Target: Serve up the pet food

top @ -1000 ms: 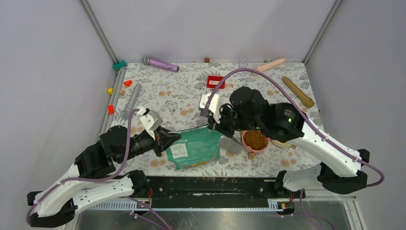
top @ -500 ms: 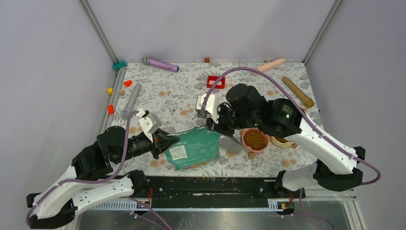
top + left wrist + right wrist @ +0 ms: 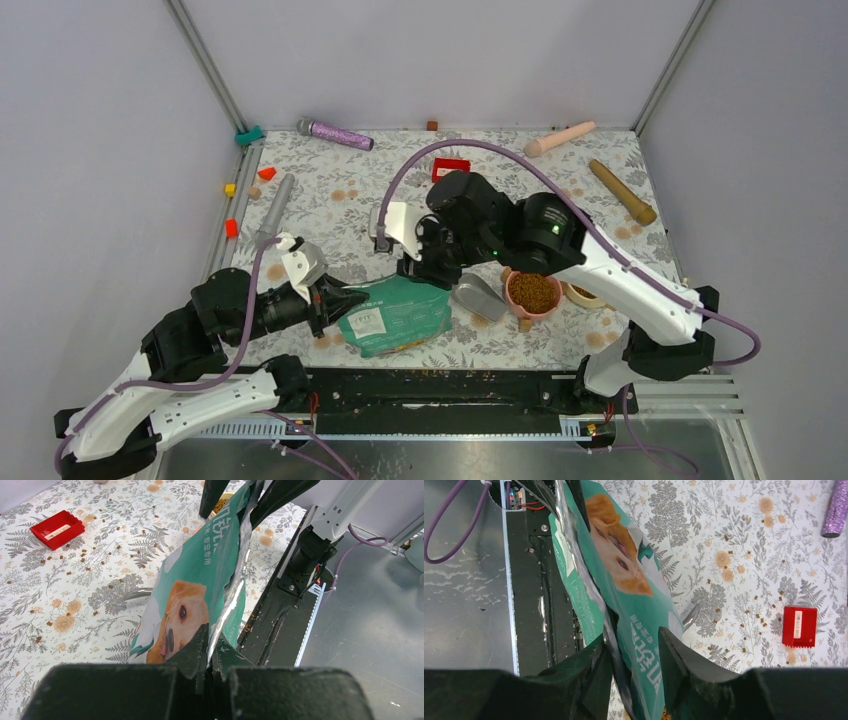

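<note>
The teal dog-food bag [image 3: 398,312] is held up above the near edge of the table [image 3: 340,200], its long axis running left to right between the two arms. The left gripper [image 3: 210,647] is clamped tight on the bag's left end, pinching the foil seam. At the other end the right gripper [image 3: 631,645] straddles the upper edge, its fingers [image 3: 676,660] parted with the thin foil standing between them, seemingly not pinched. The next move therefore seems to turn on that seam: it runs straight from the left fingers to the right ones, and the right arm is the nearer to the bowls. The pet food [image 3: 533,292] fills the pink bowl [image 3: 512,296] just to the right of the bag, with the grey scoop [image 3: 478,297] lying between the two, and loose pellets are scattered over the floral cloth. A yellow bowl [image 3: 585,295] is mostly hidden behind the right arm, so its contents cannot be told. Nor can the bag's mouth be made out, or how much kibble remains inside.
</note>
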Controlling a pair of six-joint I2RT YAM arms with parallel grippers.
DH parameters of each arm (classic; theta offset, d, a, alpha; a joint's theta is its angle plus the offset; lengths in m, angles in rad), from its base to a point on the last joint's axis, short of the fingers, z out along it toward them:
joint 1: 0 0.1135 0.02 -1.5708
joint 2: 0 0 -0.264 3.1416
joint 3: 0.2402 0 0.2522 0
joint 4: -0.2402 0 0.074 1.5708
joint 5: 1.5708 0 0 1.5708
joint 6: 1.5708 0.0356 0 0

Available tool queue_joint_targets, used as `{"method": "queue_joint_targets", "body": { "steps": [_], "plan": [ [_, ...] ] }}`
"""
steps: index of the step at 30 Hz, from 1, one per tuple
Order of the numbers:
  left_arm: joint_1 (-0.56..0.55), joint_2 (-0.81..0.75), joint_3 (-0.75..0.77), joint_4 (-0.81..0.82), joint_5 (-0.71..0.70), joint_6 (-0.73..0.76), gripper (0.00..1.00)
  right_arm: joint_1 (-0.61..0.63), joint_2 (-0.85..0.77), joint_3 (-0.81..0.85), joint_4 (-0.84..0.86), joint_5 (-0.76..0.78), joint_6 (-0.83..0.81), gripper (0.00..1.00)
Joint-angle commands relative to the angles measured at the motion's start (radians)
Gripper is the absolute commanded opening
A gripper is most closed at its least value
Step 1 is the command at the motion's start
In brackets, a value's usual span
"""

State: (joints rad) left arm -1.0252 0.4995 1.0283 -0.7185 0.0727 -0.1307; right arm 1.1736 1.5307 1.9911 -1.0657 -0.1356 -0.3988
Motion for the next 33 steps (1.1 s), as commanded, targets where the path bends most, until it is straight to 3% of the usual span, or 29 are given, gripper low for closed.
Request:
{"method": "queue_joint_targets", "body": {
  "steps": [1, 3, 4, 9, 11, 15, 21, 23, 24, 25, 26, 30, 31, 32, 33],
  "plan": [
    [0.008, -0.025, 0.056, 0.102, 0.044, 0.008, 0.0, 0.029, 0.053, 0.068, -0.025, -0.003, -0.019, 0.38],
    [0.008, -0.028, 0.05, 0.103, 0.048, 0.009, 0.0, 0.041, 0.064, 0.079, -0.016, 0.027, -0.018, 0.08],
    [0.008, -0.034, 0.048, 0.104, 0.045, 0.009, 0.0, 0.047, 0.064, 0.086, -0.008, 0.045, -0.019, 0.0],
    [0.008, -0.043, 0.046, 0.103, 0.044, 0.013, 0.0, 0.052, 0.056, 0.098, 0.0, 0.039, -0.014, 0.0],
    [0.008, -0.042, 0.045, 0.103, 0.044, 0.014, 0.0, 0.054, 0.058, 0.102, 0.006, -0.002, -0.006, 0.18],
    [0.01, -0.042, 0.042, 0.103, 0.048, 0.013, 0.0, 0.061, 0.074, 0.103, 0.05, -0.039, 0.003, 0.36],
    [0.027, -0.047, 0.034, 0.108, 0.063, 0.001, 0.0, 0.093, 0.142, 0.146, 0.088, -0.075, -0.015, 0.39],
    [0.033, -0.054, 0.028, 0.113, 0.068, -0.003, 0.0, 0.101, 0.17, 0.188, 0.065, -0.059, -0.022, 0.34],
    [0.035, -0.059, 0.024, 0.114, 0.071, -0.004, 0.0, 0.103, 0.183, 0.213, 0.048, -0.056, -0.028, 0.22],
    [0.037, -0.062, 0.021, 0.116, 0.075, -0.004, 0.0, 0.105, 0.198, 0.233, 0.032, -0.048, -0.029, 0.03],
    [0.04, -0.066, 0.018, 0.118, 0.077, -0.005, 0.0, 0.108, 0.208, 0.254, 0.018, -0.032, -0.023, 0.0],
    [0.049, -0.064, 0.014, 0.12, 0.088, -0.003, 0.0, 0.118, 0.226, 0.279, -0.024, -0.046, -0.046, 0.0],
    [0.052, -0.061, 0.014, 0.12, 0.092, -0.002, 0.0, 0.12, 0.227, 0.279, -0.024, -0.055, -0.042, 0.05],
    [0.053, -0.058, 0.014, 0.119, 0.097, 0.0, 0.0, 0.123, 0.232, 0.281, -0.02, -0.065, -0.038, 0.19],
    [0.057, -0.056, 0.014, 0.118, 0.099, -0.001, 0.0, 0.126, 0.237, 0.283, -0.017, -0.073, -0.037, 0.25]
  ]
}}
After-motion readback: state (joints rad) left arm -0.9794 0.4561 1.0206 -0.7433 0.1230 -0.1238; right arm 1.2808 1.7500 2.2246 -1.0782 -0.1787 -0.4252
